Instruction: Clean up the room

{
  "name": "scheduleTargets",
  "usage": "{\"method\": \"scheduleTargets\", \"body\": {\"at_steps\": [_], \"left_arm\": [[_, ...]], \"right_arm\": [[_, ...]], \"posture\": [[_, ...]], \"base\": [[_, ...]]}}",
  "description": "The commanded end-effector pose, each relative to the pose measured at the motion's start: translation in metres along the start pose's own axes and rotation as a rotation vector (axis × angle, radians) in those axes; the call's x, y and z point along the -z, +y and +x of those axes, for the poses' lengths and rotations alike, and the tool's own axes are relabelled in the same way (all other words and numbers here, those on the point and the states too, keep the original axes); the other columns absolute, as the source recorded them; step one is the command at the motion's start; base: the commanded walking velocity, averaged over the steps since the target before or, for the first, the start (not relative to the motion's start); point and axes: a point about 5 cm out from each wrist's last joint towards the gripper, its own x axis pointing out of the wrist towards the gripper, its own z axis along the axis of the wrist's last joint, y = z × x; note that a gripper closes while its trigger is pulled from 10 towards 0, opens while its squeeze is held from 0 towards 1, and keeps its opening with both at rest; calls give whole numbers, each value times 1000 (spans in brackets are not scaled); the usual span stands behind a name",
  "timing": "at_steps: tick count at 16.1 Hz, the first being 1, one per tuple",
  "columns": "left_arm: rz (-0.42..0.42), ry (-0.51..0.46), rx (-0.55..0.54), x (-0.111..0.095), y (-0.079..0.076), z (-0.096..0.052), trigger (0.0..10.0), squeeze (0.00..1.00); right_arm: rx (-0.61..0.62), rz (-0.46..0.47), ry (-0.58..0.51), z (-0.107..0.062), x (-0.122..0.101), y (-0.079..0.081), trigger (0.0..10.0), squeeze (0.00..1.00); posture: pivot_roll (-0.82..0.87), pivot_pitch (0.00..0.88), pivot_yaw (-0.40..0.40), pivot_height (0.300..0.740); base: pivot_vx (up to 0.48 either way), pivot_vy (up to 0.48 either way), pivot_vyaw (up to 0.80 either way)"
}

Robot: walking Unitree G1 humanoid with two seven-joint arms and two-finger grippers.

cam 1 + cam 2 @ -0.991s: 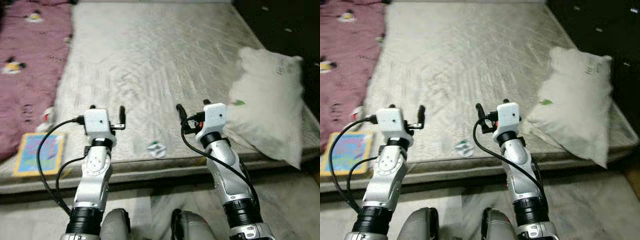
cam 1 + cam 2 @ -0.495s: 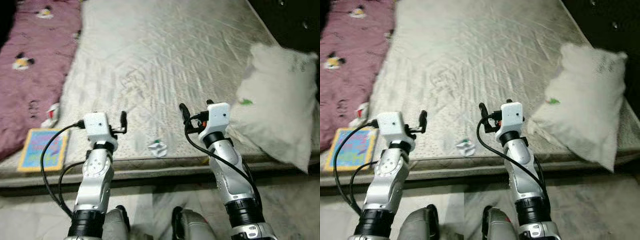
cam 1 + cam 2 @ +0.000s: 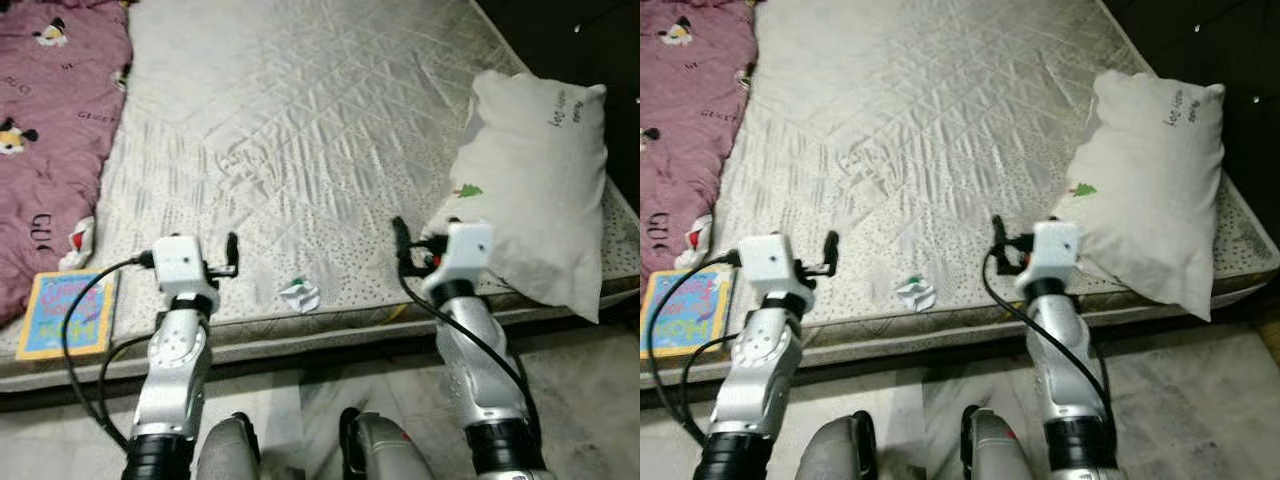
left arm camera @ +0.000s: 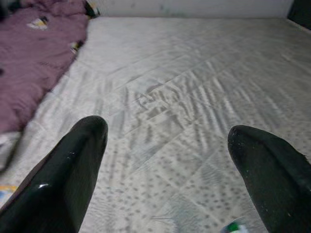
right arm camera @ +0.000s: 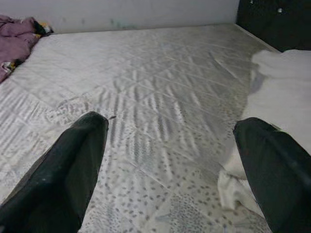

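Crumpled wrapper [image 3: 299, 294] between both tools

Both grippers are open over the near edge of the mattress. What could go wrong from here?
The crumpled wrapper lies near the mattress edge, between the left gripper and right gripper; a clumsy reach could push it off onto the floor. The right gripper sits close beside the pillow, so it may snag or shove the pillow. The book near the corner could also be nudged off.
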Motion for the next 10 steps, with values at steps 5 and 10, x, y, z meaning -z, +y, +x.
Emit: {"method": "scheduleTargets", "body": {"at_steps": [5,10], "left_arm": [[63,-51,12,-9,-5,-2,10000,0],[59,-47,-2,-10,2,-5,10000,0]], "right_arm": [[-7,1,-11,-1,-4,1,10000,0],[-66,5,-12,-1,-6,9,10000,0]], "posture": [[-19,215,13,740],[-23,231,1,740]], "base": [[0,0,0],[0,0,0]]}}
